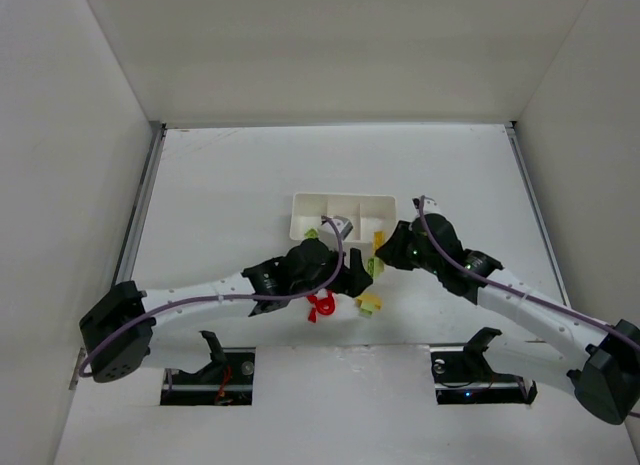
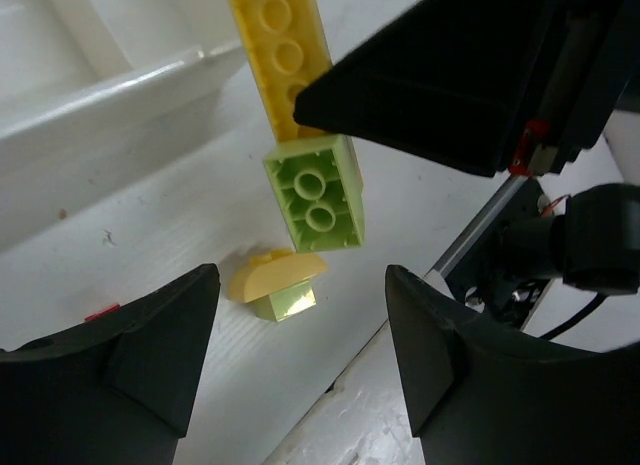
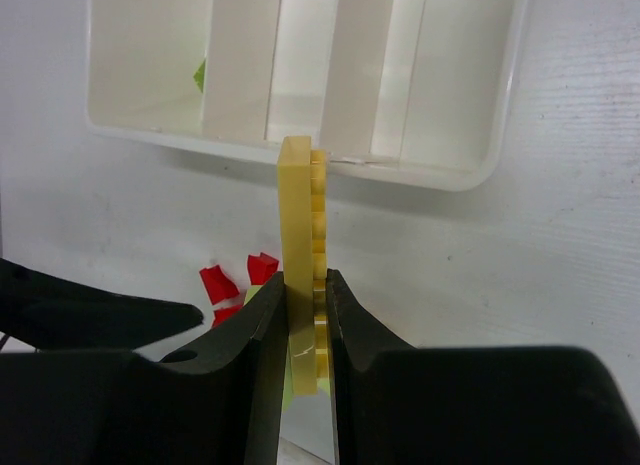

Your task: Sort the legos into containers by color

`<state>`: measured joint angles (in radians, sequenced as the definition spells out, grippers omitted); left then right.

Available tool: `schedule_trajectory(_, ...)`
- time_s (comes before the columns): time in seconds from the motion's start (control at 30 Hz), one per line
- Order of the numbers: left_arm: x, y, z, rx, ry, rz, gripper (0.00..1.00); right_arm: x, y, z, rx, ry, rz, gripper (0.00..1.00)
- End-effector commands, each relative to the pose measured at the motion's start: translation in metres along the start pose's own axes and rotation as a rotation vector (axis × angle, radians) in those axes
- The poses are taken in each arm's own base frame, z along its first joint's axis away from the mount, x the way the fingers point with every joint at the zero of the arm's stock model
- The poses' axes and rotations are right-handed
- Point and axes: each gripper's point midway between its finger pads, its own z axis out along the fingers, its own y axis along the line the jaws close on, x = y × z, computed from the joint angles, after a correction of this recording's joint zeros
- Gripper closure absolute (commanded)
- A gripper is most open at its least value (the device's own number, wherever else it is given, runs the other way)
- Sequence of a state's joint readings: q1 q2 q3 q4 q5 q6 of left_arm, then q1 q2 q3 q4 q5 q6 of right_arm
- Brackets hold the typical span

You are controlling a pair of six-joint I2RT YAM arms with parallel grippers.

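Observation:
My right gripper [image 3: 305, 280] is shut on a long yellow lego [image 3: 298, 215], held upright just in front of the white tray [image 3: 470, 170]; it also shows in the top view [image 1: 378, 243]. A light green lego [image 2: 315, 195] sits at its lower end, apparently stuck to it. My left gripper [image 2: 300, 365] is open and empty, close beside the right gripper [image 1: 388, 251], above a small yellow-topped green lego [image 2: 278, 285] on the table. Red legos [image 3: 237, 277] lie nearby. One green lego [image 3: 200, 77] lies in the tray's left compartment.
The tray's middle and right compartments look empty in the right wrist view. The two arms [image 1: 300, 270] nearly touch in front of the tray. The table's front edge [image 2: 350, 385] runs just below the loose legos.

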<state>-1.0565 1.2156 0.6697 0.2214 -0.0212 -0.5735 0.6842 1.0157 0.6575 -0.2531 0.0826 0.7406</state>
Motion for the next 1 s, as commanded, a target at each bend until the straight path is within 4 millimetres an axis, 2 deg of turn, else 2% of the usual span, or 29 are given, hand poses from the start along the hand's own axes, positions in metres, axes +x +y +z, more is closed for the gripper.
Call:
schedule_trajectory(0.0,-0.018,-0.025,0.007,0.069,-0.058,0.061,0.34,-0.021,0.021,-0.006,-0.054,-0.062,0.017,0.86)
schedule_trajectory(0.2,-0.022,-0.031,0.016,0.081,-0.082,0.059,0.34,-0.020,0.024,-0.008,-0.071,-0.055,0.018,0.86)
schedule_trajectory(0.33,-0.030,-0.029,0.021,0.076,-0.120,0.044,0.37,-0.018,0.028,-0.009,-0.090,-0.044,0.018,0.86)
schedule_trajectory(0.7,-0.031,-0.030,0.033,0.090,-0.131,0.001,0.49,-0.015,0.030,-0.013,-0.120,-0.043,0.023,0.86)
schedule_trajectory(0.87,-0.036,-0.030,0.032,0.093,-0.151,-0.007,0.62,-0.014,0.030,-0.012,-0.122,-0.039,0.022,0.86)
schedule_trajectory(0.97,-0.038,-0.031,0.031,0.096,-0.157,-0.009,0.67,-0.009,0.026,-0.009,-0.110,-0.027,0.021,0.86)
